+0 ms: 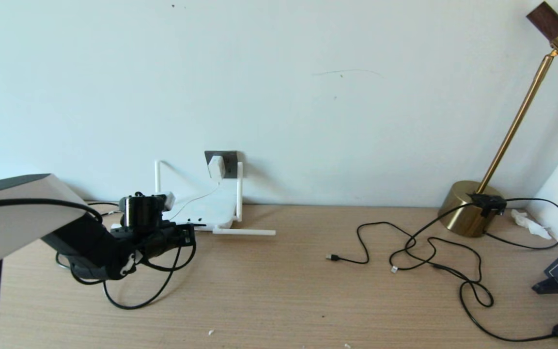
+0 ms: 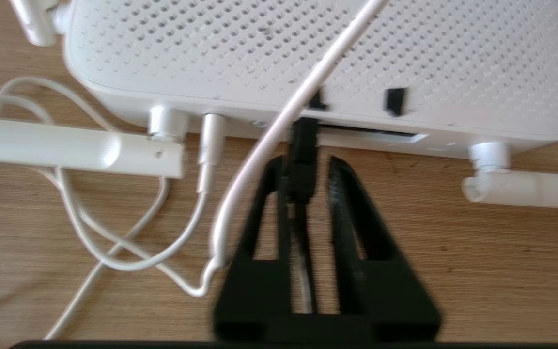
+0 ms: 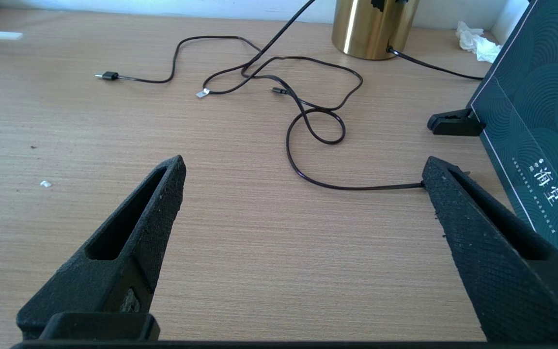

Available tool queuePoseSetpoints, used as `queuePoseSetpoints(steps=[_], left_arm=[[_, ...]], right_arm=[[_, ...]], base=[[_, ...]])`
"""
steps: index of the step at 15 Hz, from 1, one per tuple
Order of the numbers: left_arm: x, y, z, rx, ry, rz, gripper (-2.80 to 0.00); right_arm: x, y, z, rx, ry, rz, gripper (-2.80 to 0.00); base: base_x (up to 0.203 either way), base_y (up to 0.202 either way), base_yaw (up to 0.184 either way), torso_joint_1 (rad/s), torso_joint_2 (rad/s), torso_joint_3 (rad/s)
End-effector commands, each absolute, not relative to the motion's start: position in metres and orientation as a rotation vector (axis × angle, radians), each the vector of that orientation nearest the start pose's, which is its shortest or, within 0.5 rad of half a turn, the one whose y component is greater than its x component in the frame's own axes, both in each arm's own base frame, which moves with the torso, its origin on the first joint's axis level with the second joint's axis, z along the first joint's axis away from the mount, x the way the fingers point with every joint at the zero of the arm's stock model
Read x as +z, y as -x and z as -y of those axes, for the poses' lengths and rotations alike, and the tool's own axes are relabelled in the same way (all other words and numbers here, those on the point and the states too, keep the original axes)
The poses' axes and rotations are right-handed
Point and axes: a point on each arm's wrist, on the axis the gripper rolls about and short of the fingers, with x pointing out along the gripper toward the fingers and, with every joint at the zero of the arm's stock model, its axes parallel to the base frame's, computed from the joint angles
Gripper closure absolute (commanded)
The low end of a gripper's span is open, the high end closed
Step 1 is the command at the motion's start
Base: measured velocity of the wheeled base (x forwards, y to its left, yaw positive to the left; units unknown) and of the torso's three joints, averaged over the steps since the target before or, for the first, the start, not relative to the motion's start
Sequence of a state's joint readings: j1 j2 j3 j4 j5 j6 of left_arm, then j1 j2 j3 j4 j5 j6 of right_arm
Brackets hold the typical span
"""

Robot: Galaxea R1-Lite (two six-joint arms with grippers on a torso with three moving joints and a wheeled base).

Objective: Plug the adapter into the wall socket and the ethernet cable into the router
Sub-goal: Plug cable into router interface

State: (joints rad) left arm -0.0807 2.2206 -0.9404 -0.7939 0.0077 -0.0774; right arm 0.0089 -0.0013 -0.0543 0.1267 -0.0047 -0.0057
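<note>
**Cable at the port, grip loosening**

The ethernet cable (image 2: 301,165) sits at the router (image 2: 317,58) port, apparently seated, between the narrowly parted fingers of the left tool (image 2: 303,167). Retreating crookedly could drag the plug loose. The adapter (image 1: 216,166) occupies the wall socket (image 1: 228,164). Right tool (image 3: 303,179) gapes wide over the bench (image 3: 240,271).

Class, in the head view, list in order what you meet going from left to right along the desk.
Left pincer → router → loose thin black cables → brass lamp base → crumpled tissue.
</note>
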Motion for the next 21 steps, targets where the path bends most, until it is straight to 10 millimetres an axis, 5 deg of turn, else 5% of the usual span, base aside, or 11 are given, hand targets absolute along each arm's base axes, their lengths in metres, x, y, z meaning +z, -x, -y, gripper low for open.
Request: queuePoseSetpoints(steps=[1,8,14,19,20,21], left_arm=[[0.046,-0.391,0.031,-0.049,0.055,-0.491,-2.8],[0.063,-0.374,0.03,-0.048,0.054,-0.472,-2.8],[0.059,-0.36,0.03,-0.044,0.038,-0.503,-2.8],[0.151,-0.316,0.041,-0.099,0.046,-0.284,-2.8],[0.168,-0.301,0.042,-0.11,0.047,-0.252,0.0],[0.183,-0.285,0.042,-0.122,0.048,-0.228,0.0]], right_arm=[[0.077,0.027,0.0,0.005,0.007,-0.073,-2.8],[0.077,0.027,0.0,0.005,0.007,-0.074,-2.8],[0.077,0.027,0.0,0.006,0.007,-0.073,-2.8],[0.077,0.027,0.0,0.005,0.007,-0.074,-2.8],[0.077,0.027,0.0,0.005,0.007,-0.073,-2.8],[0.077,0.027,0.0,0.005,0.007,-0.073,-2.8]], base=[[0.0,0.0,0.0,0.0,0.0,0.0],[0.0,0.0,0.0,0.0,0.0,0.0],[0.0,0.0,0.0,0.0,0.0,0.0],[0.0,0.0,0.0,0.0,0.0,0.0],[0.0,0.0,0.0,0.0,0.0,0.0],[0.0,0.0,0.0,0.0,0.0,0.0]])
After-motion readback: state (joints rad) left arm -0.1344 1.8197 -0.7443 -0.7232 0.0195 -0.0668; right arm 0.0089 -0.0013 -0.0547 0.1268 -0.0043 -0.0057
